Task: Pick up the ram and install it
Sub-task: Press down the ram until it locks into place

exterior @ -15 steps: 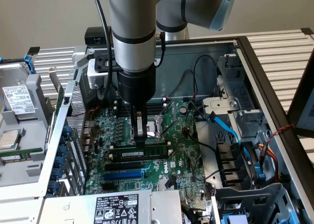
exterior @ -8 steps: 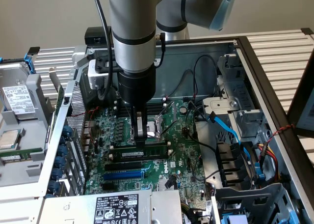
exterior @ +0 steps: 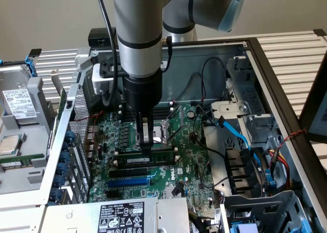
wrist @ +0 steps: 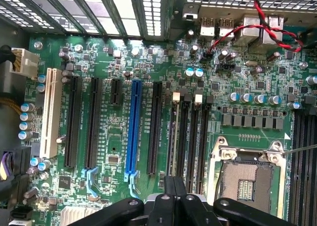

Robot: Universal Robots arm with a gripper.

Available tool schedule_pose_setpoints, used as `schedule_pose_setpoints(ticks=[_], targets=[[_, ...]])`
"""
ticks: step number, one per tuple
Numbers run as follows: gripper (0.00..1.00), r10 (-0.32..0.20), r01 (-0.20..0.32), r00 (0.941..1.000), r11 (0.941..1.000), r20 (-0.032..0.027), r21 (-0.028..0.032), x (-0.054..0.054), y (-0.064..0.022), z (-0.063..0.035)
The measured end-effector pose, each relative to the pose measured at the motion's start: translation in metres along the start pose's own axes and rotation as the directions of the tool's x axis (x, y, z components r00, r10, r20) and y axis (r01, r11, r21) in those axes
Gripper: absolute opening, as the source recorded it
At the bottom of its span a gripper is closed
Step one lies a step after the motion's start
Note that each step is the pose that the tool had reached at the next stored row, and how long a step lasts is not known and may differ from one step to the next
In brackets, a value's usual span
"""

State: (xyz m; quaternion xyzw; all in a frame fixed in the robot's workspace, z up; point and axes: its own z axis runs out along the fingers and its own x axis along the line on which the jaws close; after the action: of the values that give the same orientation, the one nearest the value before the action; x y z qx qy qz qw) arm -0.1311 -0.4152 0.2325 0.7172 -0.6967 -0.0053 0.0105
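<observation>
The ram (exterior: 156, 160), a long green stick with a small white sticker, stands on edge in one of the black memory slots on the motherboard (exterior: 189, 166), inside the open computer case. My gripper (exterior: 146, 147) points straight down over it, shut, fingertips pressed together on the stick's upper edge near its middle. Another bare black slot (exterior: 130, 170) runs beside it. In the wrist view the closed fingers (wrist: 174, 189) hang over the row of black memory slots (wrist: 190, 137).
A blue slot (exterior: 130, 182) (wrist: 132, 129) lies past the black ones. The CPU socket (exterior: 162, 130) (wrist: 247, 179) sits close to the gripper. Blue cables (exterior: 240, 136) and drive bays crowd the exterior view's right. A labelled power supply (exterior: 120, 216) is nearest the exterior camera.
</observation>
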Motion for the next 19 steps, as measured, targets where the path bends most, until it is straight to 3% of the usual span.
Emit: schedule_pose_setpoints(ticks=[19], targets=[[0.1, 0.0, 0.0, 1.0, 1.0, 0.0003, -0.0025, 0.0015, 0.0, 0.0023]])
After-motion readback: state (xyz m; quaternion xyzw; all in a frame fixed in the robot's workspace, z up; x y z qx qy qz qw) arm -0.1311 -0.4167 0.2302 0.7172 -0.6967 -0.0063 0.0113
